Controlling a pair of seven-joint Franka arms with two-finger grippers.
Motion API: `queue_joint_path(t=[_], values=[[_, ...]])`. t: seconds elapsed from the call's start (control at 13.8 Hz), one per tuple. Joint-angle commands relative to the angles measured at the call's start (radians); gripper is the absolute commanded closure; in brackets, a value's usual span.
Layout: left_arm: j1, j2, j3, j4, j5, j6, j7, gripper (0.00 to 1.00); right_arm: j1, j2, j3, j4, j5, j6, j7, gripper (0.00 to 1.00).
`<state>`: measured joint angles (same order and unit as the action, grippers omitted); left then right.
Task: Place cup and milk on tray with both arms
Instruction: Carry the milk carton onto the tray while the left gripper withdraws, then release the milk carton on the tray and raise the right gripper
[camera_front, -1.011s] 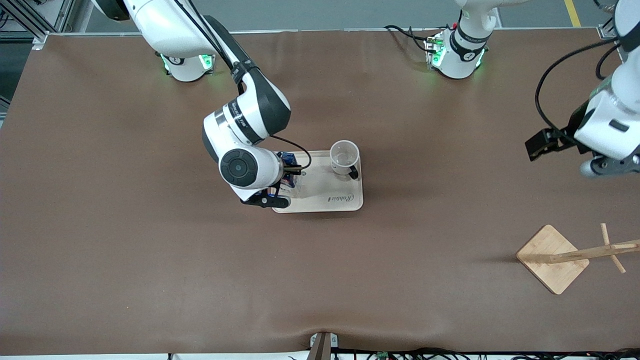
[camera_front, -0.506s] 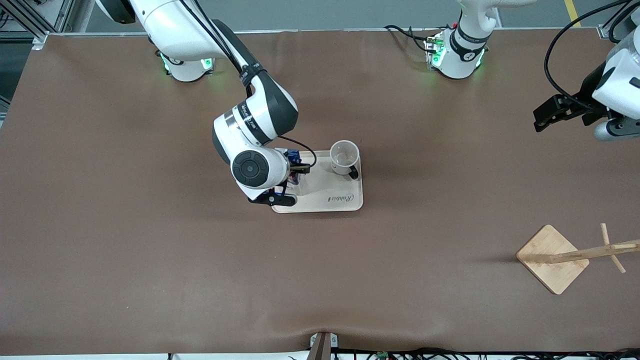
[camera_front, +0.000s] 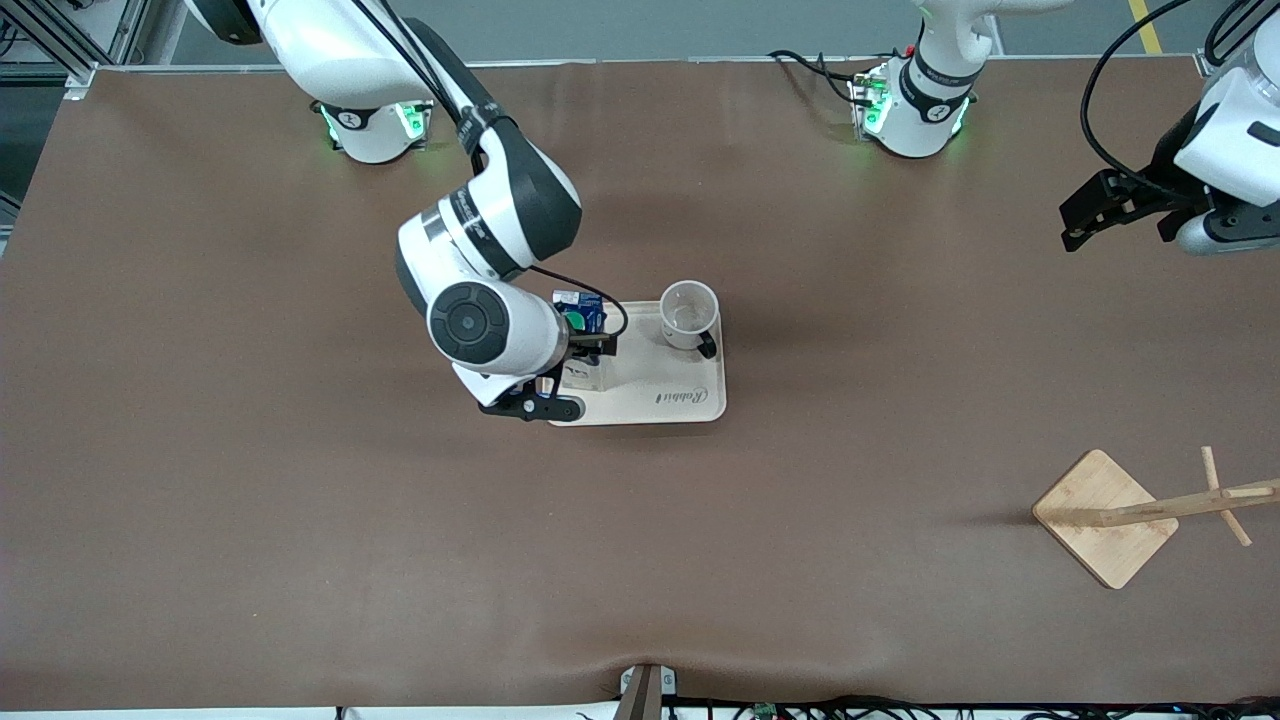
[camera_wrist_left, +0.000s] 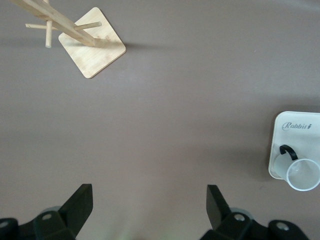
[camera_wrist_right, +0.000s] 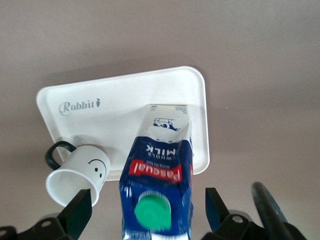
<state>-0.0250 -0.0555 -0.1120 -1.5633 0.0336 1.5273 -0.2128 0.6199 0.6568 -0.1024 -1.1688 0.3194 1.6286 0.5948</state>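
Since 0.5 s ago the right arm's wrist has drawn back toward its own end of the table, uncovering more of the milk (camera_front: 582, 312), and the left gripper (camera_front: 1098, 208) has shifted slightly. The milk stands upright on the tray (camera_front: 690, 405), on the tray's part toward the right arm's end. The right gripper (camera_wrist_right: 148, 207) is over it with fingers spread wide on either side of the carton, clear of its walls and gripping nothing. The cup (camera_front: 689, 314) sits upright on the same tray, at the corner toward the left arm's end and farther from the front camera, its black handle turned toward that camera.

The left gripper hangs above bare table toward the left arm's end, fingers wide apart and empty; that arm waits.

A brown mat (camera_front: 300, 520) covers the whole table, with a slight ripple at its edge nearest the front camera. A wooden stand (camera_front: 1105, 518) rests on it toward the left arm's end. Grey floor shows past the table's edge by the 2 green-lit bases.
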Motion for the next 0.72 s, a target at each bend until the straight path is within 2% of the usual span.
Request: queue_joint_path(t=[0.0, 0.14, 0.36, 0.65], values=[[0.017, -0.020, -0.005, -0.021, -0.034, 0.022, 0.023, 0.00, -0.026, -0.070, -0.051, 0.066, 0.000, -0.093, 0.002, 0.00], [0.016, -0.014, -0.005, -0.020, -0.035, 0.020, 0.023, 0.00, -0.063, -0.135, -0.115, 0.067, 0.001, -0.150, 0.002, 0.00], [0.016, -0.018, -0.002, -0.018, -0.032, 0.011, 0.015, 0.00, -0.161, -0.221, -0.169, 0.067, -0.014, -0.220, -0.015, 0.00], [0.016, -0.021, 0.000, -0.018, -0.020, -0.035, 0.015, 0.00, -0.221, -0.371, -0.177, 0.014, -0.154, -0.286, -0.168, 0.00]])
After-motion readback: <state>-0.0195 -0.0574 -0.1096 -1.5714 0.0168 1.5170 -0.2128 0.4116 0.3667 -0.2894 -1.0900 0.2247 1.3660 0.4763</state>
